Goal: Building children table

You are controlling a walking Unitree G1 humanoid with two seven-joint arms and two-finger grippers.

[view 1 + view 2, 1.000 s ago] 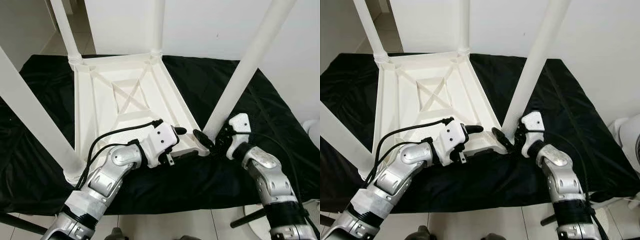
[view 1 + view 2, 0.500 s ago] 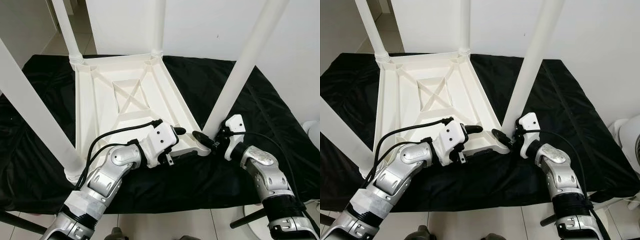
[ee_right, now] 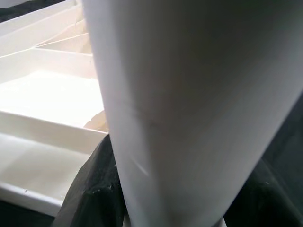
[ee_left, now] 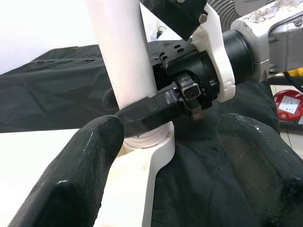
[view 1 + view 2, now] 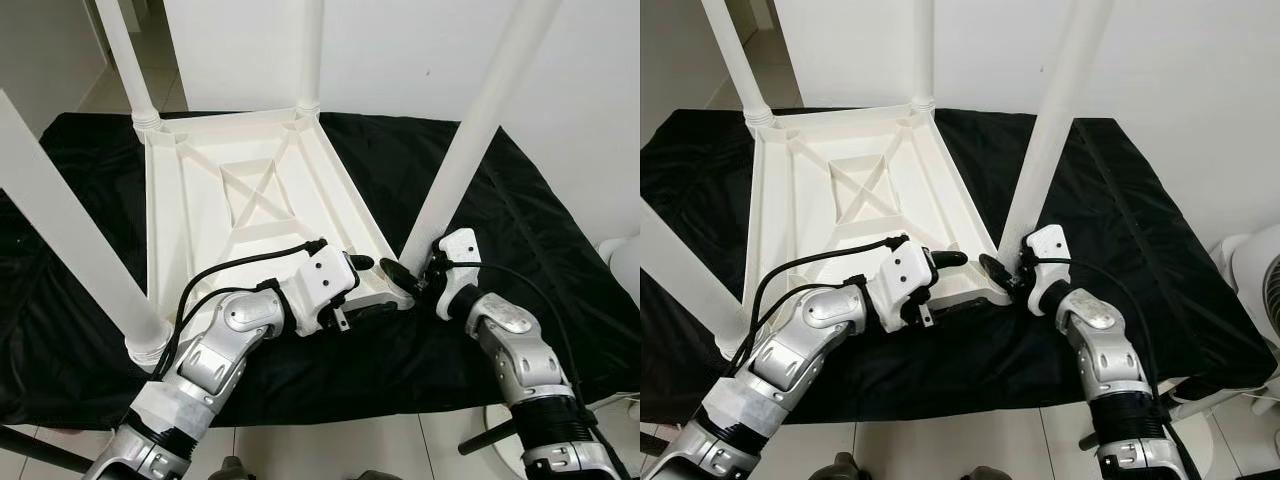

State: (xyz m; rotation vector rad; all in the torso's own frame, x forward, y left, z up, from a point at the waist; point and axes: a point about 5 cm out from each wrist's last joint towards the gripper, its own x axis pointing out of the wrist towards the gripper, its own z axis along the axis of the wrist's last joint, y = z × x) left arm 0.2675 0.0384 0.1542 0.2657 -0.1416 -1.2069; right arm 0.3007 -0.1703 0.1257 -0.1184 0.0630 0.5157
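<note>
Cloth [image 5: 520, 200] underlies tabletop [image 5: 240, 200] — right tool [image 5: 408, 280] clasps leg [image 5: 470, 150].

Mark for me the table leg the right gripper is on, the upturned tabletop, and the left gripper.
table leg [image 5: 470, 150], left eye view, mid-shaft.
tabletop [image 5: 215, 235], left eye view, ribbed underside.
left gripper [image 5: 362, 285], left eye view, between fingertips.
right gripper [image 5: 1002, 272], right eye view, at the leg's base.

A black cloth [image 5: 530, 210] is being seen spread over the desk, creased and hanging past the near edge. Behind it, a plain white wall [image 5: 1200, 90] is being shown. Pale floor tiles [image 5: 970, 440] are being shown below the near edge. A white fan [image 5: 1255, 285] is being partly seen at the far right, beside the cloth's edge. A red and white object [image 4: 289, 105] is being glimpsed in the left wrist view; its nature cannot be determined.
</note>
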